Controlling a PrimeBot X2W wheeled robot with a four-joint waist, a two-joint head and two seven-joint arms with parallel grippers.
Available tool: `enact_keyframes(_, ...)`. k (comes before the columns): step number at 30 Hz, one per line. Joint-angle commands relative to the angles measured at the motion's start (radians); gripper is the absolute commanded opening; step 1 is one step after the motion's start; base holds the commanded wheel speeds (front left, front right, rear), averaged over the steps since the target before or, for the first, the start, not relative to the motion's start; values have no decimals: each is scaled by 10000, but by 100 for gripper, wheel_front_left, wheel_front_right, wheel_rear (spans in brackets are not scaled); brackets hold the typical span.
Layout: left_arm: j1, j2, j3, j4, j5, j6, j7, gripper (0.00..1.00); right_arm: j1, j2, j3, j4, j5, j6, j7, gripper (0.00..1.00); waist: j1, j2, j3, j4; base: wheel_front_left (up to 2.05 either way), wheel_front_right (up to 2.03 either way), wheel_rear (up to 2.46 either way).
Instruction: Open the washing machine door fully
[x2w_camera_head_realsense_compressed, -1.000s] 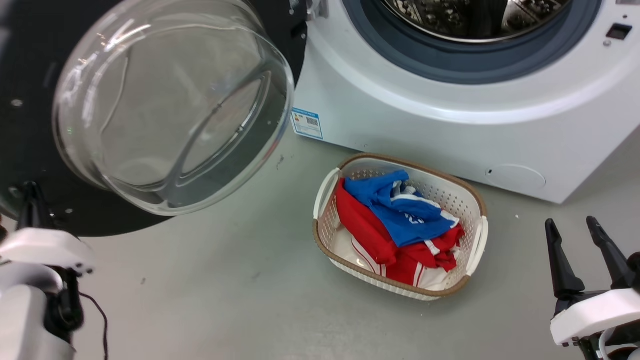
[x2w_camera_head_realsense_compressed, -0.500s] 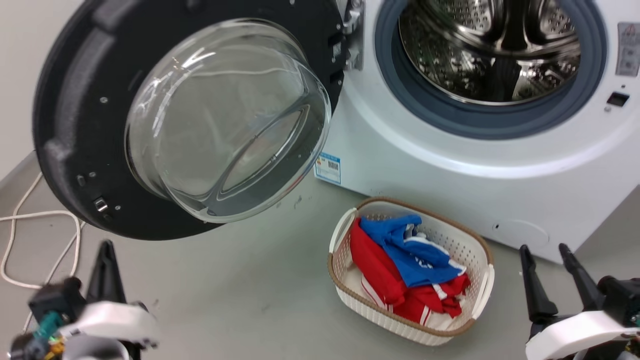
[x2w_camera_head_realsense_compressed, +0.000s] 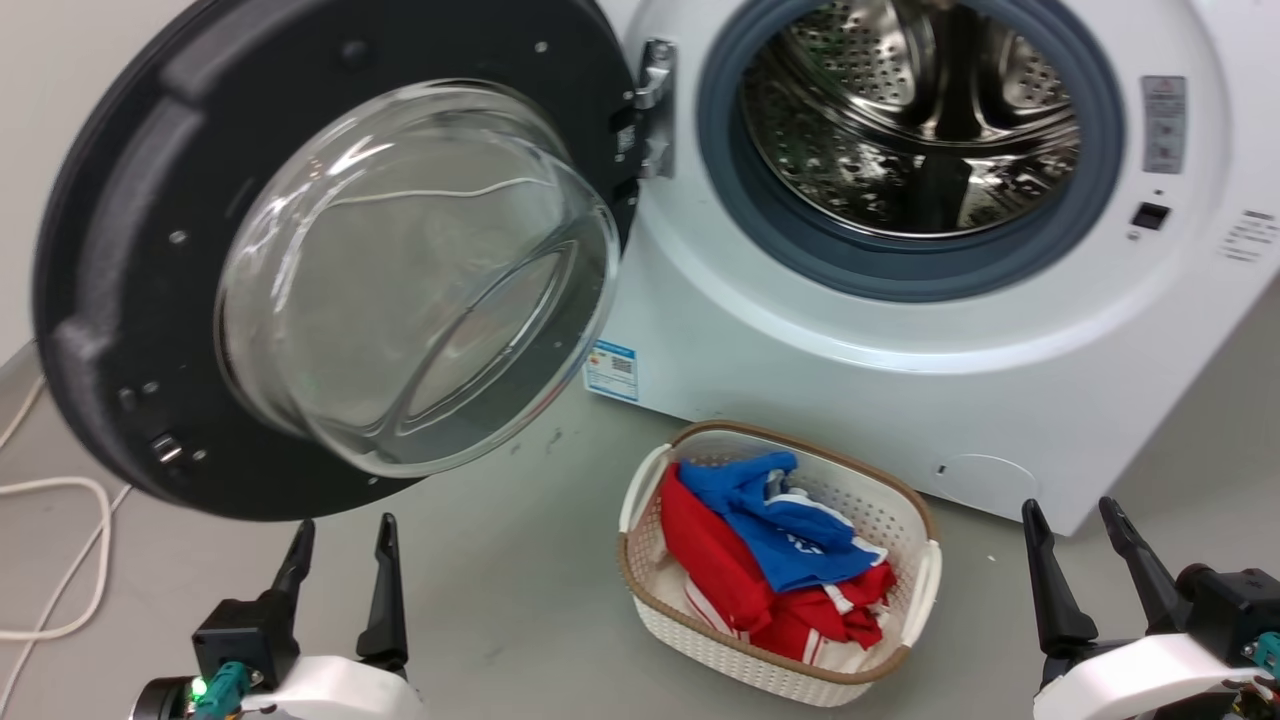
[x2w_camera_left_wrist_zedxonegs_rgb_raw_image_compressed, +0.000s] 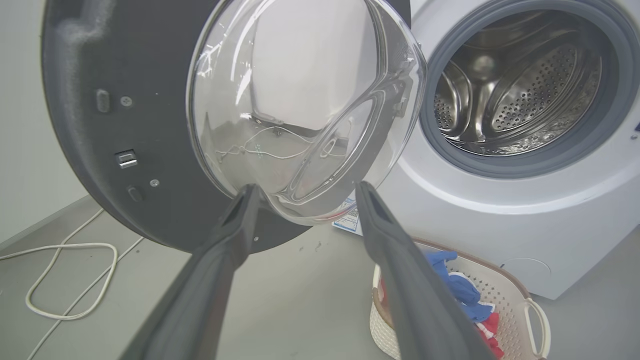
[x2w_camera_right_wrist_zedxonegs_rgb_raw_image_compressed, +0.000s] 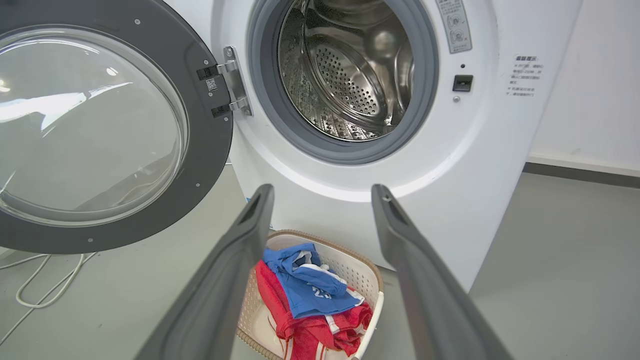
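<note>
Left pincer (x2w_camera_head_realsense_compressed: 346, 523) withdrawn from wide-open black-rimmed washing machine door (x2w_camera_head_realsense_compressed: 330, 270), spread; right pincer (x2w_camera_head_realsense_compressed: 1068, 505) spread too.

A laundry corner: a front-loading washing machine (x2w_camera_head_realsense_compressed: 800, 350), with a basket (x2w_camera_head_realsense_compressed: 690, 632) of clothes (x2w_camera_head_realsense_compressed: 770, 545) on grey floor (x2w_camera_head_realsense_compressed: 500, 600)

one washing machine (x2w_camera_head_realsense_compressed: 800, 340), one washing machine door (x2w_camera_head_realsense_compressed: 110, 250), both beyond two hands: left hand (x2w_camera_head_realsense_compressed: 345, 523), right hand (x2w_camera_head_realsense_compressed: 1070, 504). between the hands one basket (x2w_camera_head_realsense_compressed: 720, 655), holding one blue garment (x2w_camera_head_realsense_compressed: 790, 530) and one red garment (x2w_camera_head_realsense_compressed: 715, 570). one cable (x2w_camera_head_realsense_compressed: 106, 515) left of the left hand.
</note>
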Motion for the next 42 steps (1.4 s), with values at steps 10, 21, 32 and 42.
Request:
enact_keyframes(10, -593, -180, -510, 178, 257, -253, -60, 100, -204, 39, 125, -153, -167, 0, 25, 100, 1, 0, 7, -1703, 0, 0, 0)
enact_keyframes(21, -1128, -316, -706, 946, 362, -353, -242, 100, -226, -50, 198, -247, -272, 1, 37, 100, 1, 0, 26, -3707, 0, 0, 0)
enact_keyframes(32, -1062, -494, -552, 1556, 220, -260, -445, 100, -120, -119, 153, -380, -210, 1, 74, 100, 1, 0, 32, -4370, 0, 0, 0)
enact_keyframes(42, -1015, -565, -528, 1635, 266, -157, -544, 100, -286, -137, 157, -393, -269, 1, 35, 100, 1, 0, 114, -4120, 0, 0, 0)
